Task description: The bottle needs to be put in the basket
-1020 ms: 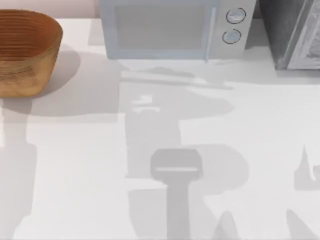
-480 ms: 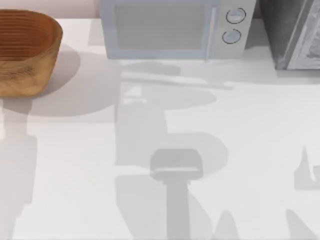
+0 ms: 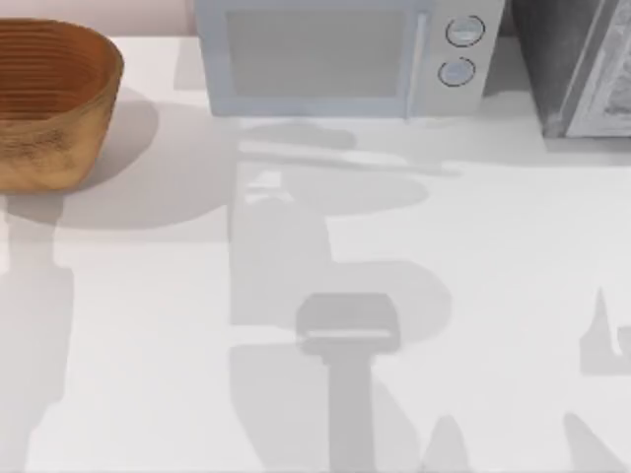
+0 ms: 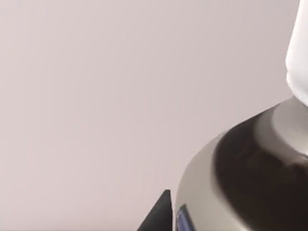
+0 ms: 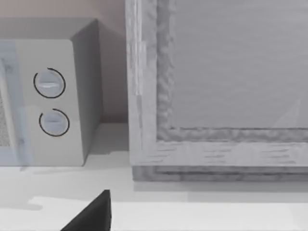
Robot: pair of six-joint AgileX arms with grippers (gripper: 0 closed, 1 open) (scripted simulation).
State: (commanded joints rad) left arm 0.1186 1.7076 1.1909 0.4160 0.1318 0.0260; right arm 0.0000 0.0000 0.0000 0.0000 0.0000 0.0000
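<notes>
While the left hand (image 4: 162,212) holds the bottle (image 4: 260,168) close before its wrist camera, the bottle is up off the table with a plain pale pinkish wall (image 4: 96,96) behind it. Its white cap (image 4: 301,48) sits above a grey collar, and below that come a dark band and a grey-silver surface. A dark tip of the hand lies right against the grey-silver side of the bottle.

From above, the basket (image 3: 59,138) stands at the far left of the white table (image 3: 493,246), partly cut by the picture's left edge. It is upright, and the ribbed rings inside it can be seen. A pale microwave (image 3: 335,59) with two round knobs (image 3: 463,32) stands at the far middle of the table, well apart from the basket. A grey, rough-surfaced cabinet (image 3: 582,69) stands at the far right, beside the microwave. Grey shadows of the arms fall across the middle and near part of the table.

A dark edge of the right hand (image 5: 94,215) shows in its own wrist view, low over the table and facing the gap between the microwave and the cabinet. Whether this hand is wide or narrow I cannot tell.
</notes>
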